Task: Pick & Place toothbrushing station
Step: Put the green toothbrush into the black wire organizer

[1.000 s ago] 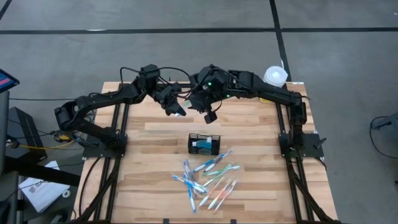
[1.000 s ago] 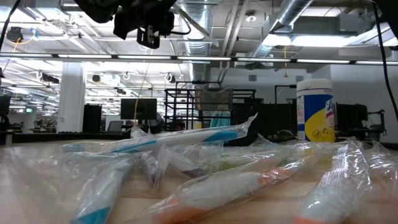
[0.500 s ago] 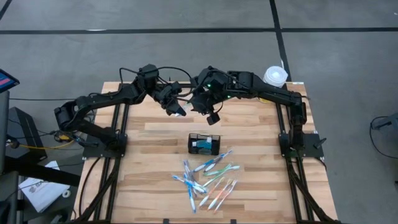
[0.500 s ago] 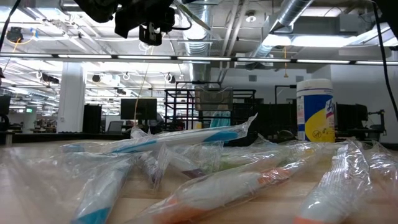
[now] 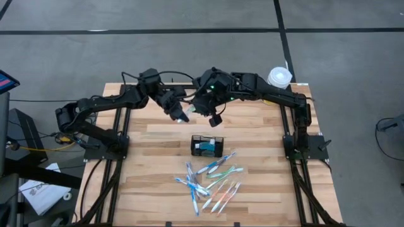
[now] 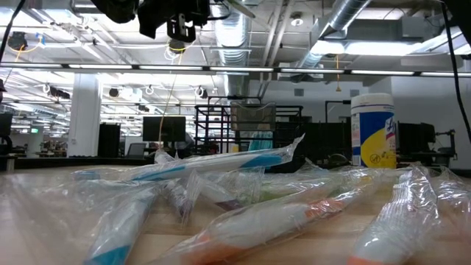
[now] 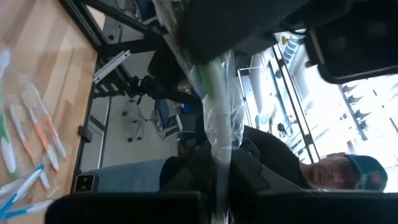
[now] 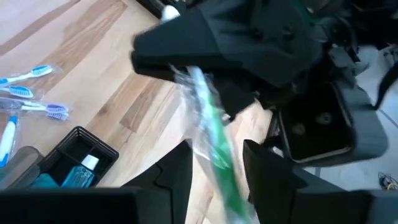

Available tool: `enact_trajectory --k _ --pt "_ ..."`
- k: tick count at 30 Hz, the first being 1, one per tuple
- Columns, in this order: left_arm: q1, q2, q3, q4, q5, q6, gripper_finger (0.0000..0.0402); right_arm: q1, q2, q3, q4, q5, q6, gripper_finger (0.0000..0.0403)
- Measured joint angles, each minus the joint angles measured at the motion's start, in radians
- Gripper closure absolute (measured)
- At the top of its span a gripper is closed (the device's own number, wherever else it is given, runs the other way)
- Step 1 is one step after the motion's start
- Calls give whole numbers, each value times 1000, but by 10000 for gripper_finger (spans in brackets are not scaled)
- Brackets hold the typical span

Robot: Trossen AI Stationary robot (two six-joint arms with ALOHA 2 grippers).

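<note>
L end effector (image 5: pixel 182 115) shifted toward R end effector (image 5: pixel 205 111); only L clamps one wrapped green toothbrush (image 8: pixel 211 146) above counter (image 5: pixel 151 164) rear. Mesh caddy (image 5: pixel 207 145) sits mid-counter, all sides clear.

- Small black wire-mesh caddy (image 5: pixel 207 145), rectangular, split into compartments.
- Standing upright on the wooden table, near its middle, just beyond the scattered wrapped toothbrushes.
- Holding a teal-and-white item in one compartment, seen in the high and right wrist (image 8: pixel 73 163) views.
- Free of both arms, untouched.
</note>
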Motion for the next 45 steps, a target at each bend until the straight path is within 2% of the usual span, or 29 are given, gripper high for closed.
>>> enact_trajectory --k 6,17,20,26,31,34,37,41,45 --pt "0 0 0 18 -7 -19 391 6 0 0 10 5 5 294" --pt "1 -1 0 22 2 -20 390 8 0 -1 12 23 1 380" --pt "1 -1 0 22 -7 0 382 6 0 -1 1 35 15 381" --pt "25 1 0 18 -54 93 318 -16 0 0 -101 52 52 389" --pt "97 1 0 22 -52 203 257 -25 -4 -1 -248 58 53 389" --pt "149 0 1 16 -60 273 230 -26 -28 -3 -252 50 86 389" --pt "206 0 1 12 -64 377 215 -41 -64 1 -256 10 196 389" --pt "285 0 1 7 -148 537 212 -80 -95 -1 -173 -175 469 389" --pt "328 0 1 1 -235 706 223 -88 -150 2 -102 -211 614 389"
